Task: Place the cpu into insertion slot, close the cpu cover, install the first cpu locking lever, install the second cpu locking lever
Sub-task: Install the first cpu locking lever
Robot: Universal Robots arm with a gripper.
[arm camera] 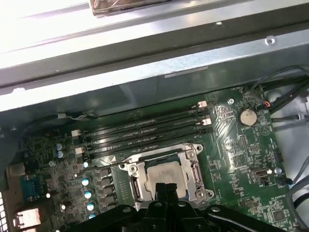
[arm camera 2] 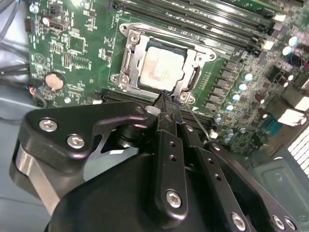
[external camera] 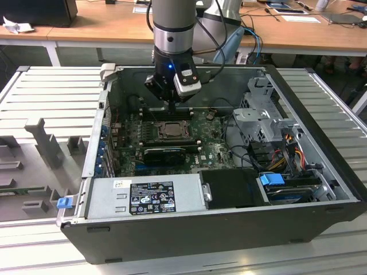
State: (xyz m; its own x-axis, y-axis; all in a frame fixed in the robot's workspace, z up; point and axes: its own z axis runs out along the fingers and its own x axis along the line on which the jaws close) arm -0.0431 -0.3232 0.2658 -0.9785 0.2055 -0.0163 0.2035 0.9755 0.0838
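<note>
The cpu [arm camera 2: 161,67] lies flat in the insertion slot [arm camera 2: 126,60] on the green motherboard, its pale metal face up. The cpu cover [arm camera 2: 194,59] rests down around it as a metal frame. My gripper [arm camera 2: 167,96] is shut, with its fingertips pressed together just above the socket's near edge. A thin wire locking lever [arm camera 2: 195,118] runs beside the fingertips. In the first wrist view the cpu [arm camera: 163,173] sits right beyond the gripper [arm camera: 164,187]. In the exterior view the gripper [external camera: 172,107] hangs inside the case, over the insertion slot [external camera: 170,130].
The black computer case [external camera: 189,229] stands open on a slatted metal table. Long black memory slots [arm camera: 145,133] run beside the socket. A power supply [external camera: 146,197], a drive cage [external camera: 261,112] and cable bundles [external camera: 281,149] crowd the case's sides. A coin cell [arm camera: 247,116] sits on the board.
</note>
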